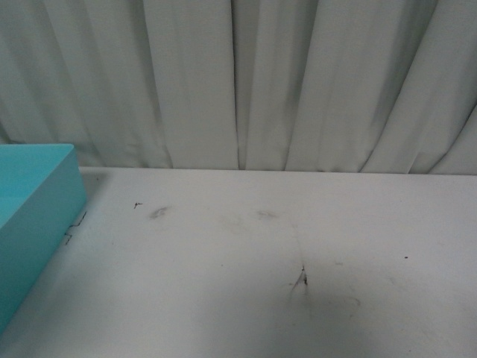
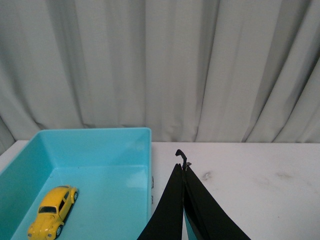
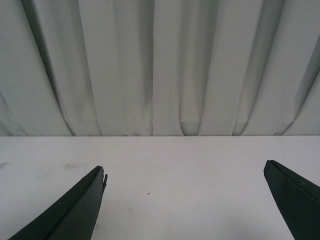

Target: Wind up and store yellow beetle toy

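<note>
a pale pleated curtain (image 1: 238, 82) fills the upper half of the front view, and below it a white table (image 1: 261, 261) fills the lower half, marked with a few dark scuffs near the centre and lower centre of the frame. a turquoise box (image 1: 33, 216) sits at the left edge of the front view, only one closed-looking side and top corner showing there; neither arm appears in this view.

in the left wrist view the same box (image 2: 145, 165) occupies the lower left of the frame, open at the top, its inside plain turquoise. the yellow beetle toy (image 2: 52, 211) rests on the box floor in the lower left corner of the frame, standing on its wheels, apart from the walls. the left gripper (image 2: 184, 200) shows at the lower centre, its two black fingers pressed together with nothing between them, just beside the box's right wall.

in the right wrist view the right gripper (image 3: 185, 175) is spread wide, one black finger at the lower left and one at the lower right of the frame, empty, with bare table between them.
</note>
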